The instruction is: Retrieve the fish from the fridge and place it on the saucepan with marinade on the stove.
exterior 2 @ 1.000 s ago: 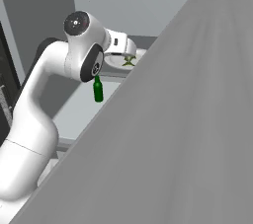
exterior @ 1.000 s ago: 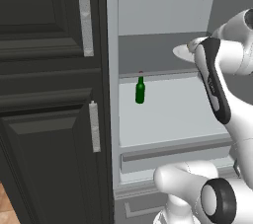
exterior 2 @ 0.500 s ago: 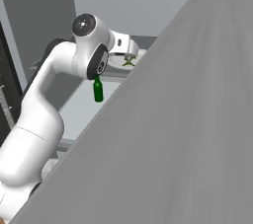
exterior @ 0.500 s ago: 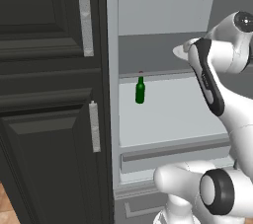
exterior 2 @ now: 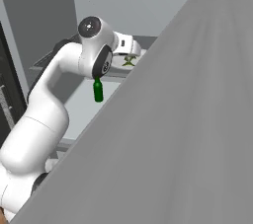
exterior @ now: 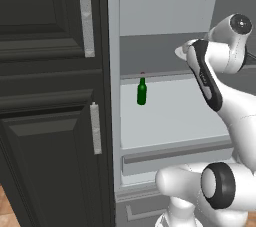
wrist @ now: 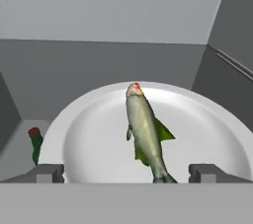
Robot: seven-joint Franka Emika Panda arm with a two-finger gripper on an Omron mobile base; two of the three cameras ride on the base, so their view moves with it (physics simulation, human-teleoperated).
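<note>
Fingers point(wrist: 126, 172) spread fully wide and empty, I am still above and short of the fish on its plate point(wrist: 89, 139).

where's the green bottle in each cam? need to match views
Left base view: green bottle upright on the lower fridge shelf, centre-left, left of the arm.
Right base view: left of centre, just under the arm's wrist joint.
Hand view: lower left edge, red cap up, partly behind the white plate.
Shared landmark: the fridge's pale back wall.
</note>
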